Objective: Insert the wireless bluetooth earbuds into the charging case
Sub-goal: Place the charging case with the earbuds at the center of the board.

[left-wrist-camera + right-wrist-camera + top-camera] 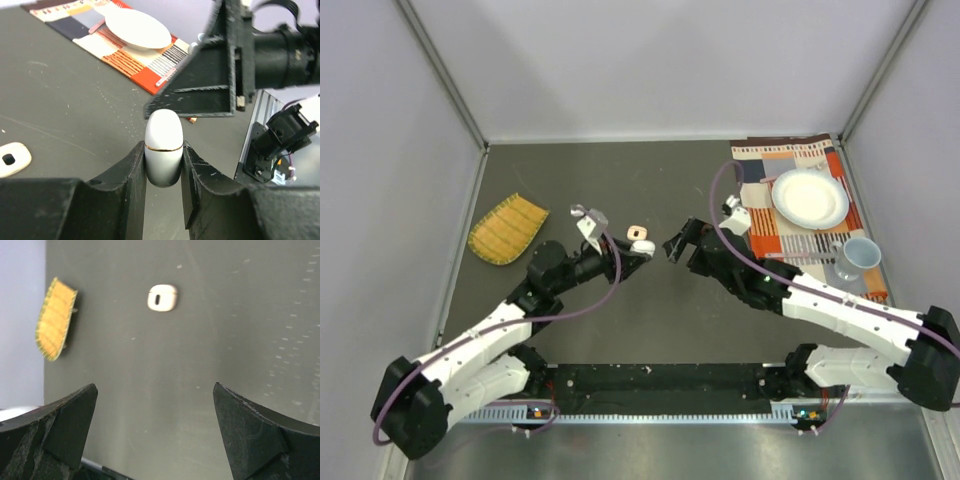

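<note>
- Holding: the left fingers (131,170) are pinching the charging case (163,130), a white egg-shaped shell with a thin gold seam. One pad is pressing on each flank at and below the seam, and the domed top is standing clear above the tips.
- Placing: the case is being carried over the middle of the surface (620,180), well away from every edge. It is not touching the surface.
- Waiting: the right fingers (60,425) are standing spread wide with nothing between them, facing the case from just beside it.
- Missing: the earbuds are not showing in any view. The seam is reading as closed, so whether any are sitting inside cannot be told.
- Handling, as judged: the case is looking light, rigid and glossy. Its rounded flanks are likely to slide out of a hard pinch, so the widest part below the seam is the better hold, leaving the upper half free to open.
- Handling, as judged: the lid is probably best taken on the dome just above the seam. Earbuds of this kind are tiny and smooth, and are best taken by the stem.
- Lying nearby: a cream piece (638,232) with a dark slot is resting near the middle, just beyond the left fingers.
- Lying apart: a yellow woven pad (507,228) is sitting toward the left edge. A patterned mat (790,160) at the far right corner is carrying a white plate (810,197) and a pale blue cup (860,255).
</note>
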Controlling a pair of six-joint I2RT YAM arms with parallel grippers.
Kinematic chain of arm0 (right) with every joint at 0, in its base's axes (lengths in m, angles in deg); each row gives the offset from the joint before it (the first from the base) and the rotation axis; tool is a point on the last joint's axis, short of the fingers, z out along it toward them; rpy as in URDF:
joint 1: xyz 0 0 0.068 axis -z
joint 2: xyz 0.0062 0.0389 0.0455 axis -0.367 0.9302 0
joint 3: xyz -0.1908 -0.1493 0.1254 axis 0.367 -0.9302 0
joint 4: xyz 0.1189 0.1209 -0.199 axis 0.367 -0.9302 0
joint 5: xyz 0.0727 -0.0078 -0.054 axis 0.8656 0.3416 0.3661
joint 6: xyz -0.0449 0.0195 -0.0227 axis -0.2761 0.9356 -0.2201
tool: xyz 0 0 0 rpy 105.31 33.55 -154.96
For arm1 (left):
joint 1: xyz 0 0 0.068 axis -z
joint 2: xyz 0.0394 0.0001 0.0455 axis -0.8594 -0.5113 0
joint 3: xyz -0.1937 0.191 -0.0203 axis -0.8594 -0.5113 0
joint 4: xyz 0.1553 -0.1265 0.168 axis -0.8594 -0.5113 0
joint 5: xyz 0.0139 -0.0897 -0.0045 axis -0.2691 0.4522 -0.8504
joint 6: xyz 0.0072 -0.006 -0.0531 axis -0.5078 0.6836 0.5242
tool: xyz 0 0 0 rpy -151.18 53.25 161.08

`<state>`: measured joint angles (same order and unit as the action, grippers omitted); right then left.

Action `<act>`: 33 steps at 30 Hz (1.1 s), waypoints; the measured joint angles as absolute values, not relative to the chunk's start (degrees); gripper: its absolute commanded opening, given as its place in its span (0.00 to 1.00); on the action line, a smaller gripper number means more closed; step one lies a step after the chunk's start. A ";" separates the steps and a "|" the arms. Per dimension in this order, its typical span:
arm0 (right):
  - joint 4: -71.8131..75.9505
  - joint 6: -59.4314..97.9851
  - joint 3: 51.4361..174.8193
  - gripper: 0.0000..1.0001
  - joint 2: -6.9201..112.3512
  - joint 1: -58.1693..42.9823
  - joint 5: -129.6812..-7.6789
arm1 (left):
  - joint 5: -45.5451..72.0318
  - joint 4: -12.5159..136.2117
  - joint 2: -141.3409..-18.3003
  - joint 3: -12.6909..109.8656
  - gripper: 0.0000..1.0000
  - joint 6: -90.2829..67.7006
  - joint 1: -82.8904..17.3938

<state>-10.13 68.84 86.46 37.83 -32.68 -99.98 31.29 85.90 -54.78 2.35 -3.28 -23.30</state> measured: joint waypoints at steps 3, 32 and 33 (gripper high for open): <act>-12.93 71.36 83.82 0.99 34.35 -32.51 -104.53 | 29.45 85.24 -59.24 4.91 0.00 1.86 -23.54; -17.56 75.55 82.77 0.99 31.56 -30.67 -105.10 | 24.58 85.42 -97.73 11.75 0.03 34.21 -25.53; -17.56 75.55 82.68 0.99 31.56 -30.67 -105.07 | 24.60 85.46 -98.59 11.95 0.05 34.56 -25.69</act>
<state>-17.56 75.55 82.68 31.56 -30.67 -105.07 24.60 85.46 -98.59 11.95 34.56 -25.69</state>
